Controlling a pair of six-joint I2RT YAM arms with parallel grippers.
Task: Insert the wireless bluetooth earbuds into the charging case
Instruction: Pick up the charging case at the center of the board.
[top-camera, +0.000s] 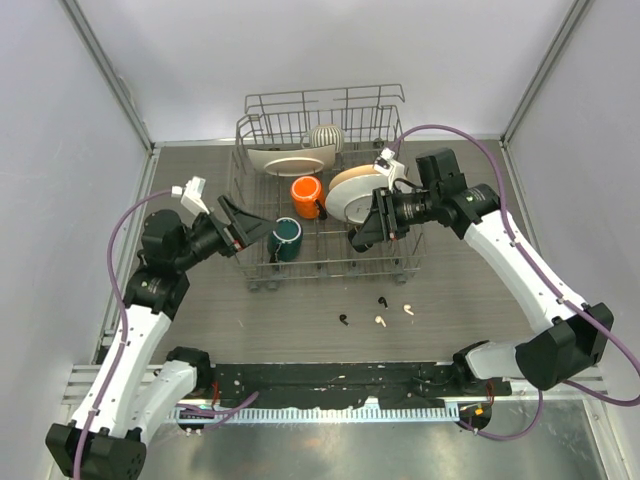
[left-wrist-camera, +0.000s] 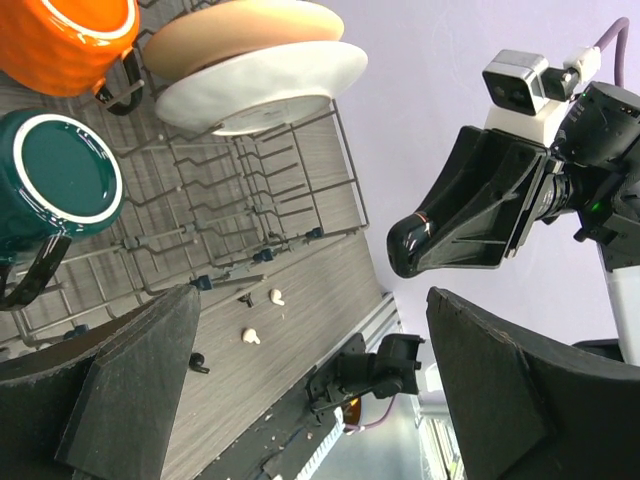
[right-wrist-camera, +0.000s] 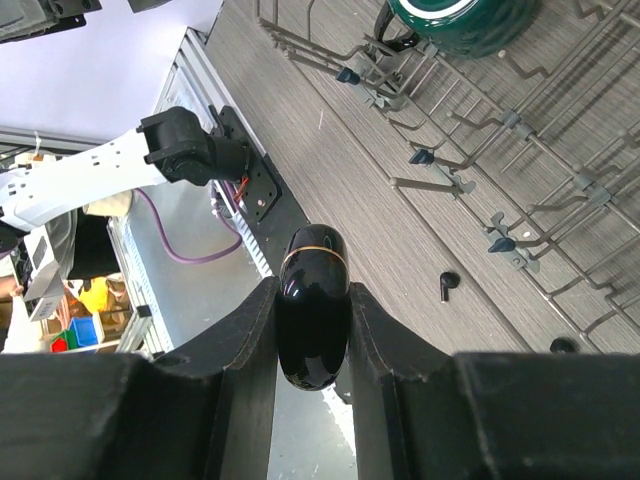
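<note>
Black stemmed earbuds (top-camera: 343, 320) and cream-white stemmed earbuds (top-camera: 380, 321) lie loose on the grey wood-grain desk (top-camera: 300, 310), just before the wire dish rack (top-camera: 330, 265); glossy black oval charging case (right-wrist-camera: 312, 345) pinched in right gripper (right-wrist-camera: 312, 290) over the rack; left gripper (top-camera: 258, 230) spread beside dark teal mug (top-camera: 286, 240).

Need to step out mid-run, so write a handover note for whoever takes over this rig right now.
Left claw: open, empty, at the dish rack's left edge.
Right claw: shut on the black charging case, raised near the rack's front; the case looks closed.
The black earbuds and white earbuds, two of each, lie loose on the table in front of the rack.
Done: case in hand. Left: open it and seat the earbuds.
</note>
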